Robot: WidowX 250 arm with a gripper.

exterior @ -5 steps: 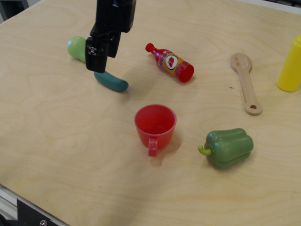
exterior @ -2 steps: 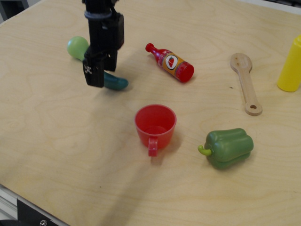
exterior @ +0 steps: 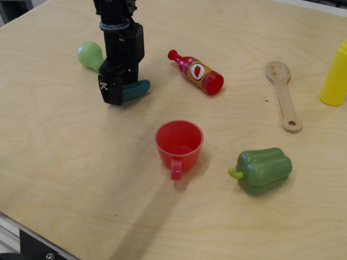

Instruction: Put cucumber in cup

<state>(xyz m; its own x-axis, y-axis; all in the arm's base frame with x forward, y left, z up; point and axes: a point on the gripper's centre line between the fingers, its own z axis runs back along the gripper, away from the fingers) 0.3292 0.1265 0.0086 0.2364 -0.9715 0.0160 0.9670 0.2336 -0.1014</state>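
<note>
The dark teal-green cucumber [exterior: 138, 89] sticks out to the right from between my gripper's fingers, its free end slightly raised. My black gripper [exterior: 116, 93] stands upright over the cucumber's left end, which it hides, and is shut on it just above the table. The red cup [exterior: 179, 142] stands upright and empty, handle toward the front, below and to the right of the gripper.
A light green pear [exterior: 90, 54] lies just left of the gripper. A red sauce bottle [exterior: 198, 72] lies to its right. A green bell pepper [exterior: 264, 170] sits right of the cup. A wooden spoon [exterior: 284, 95] and a yellow bottle [exterior: 335, 76] are at the far right.
My gripper came down over the cucumber's left end and closed on it. The cucumber's right end has tipped upward and shifted slightly back.
</note>
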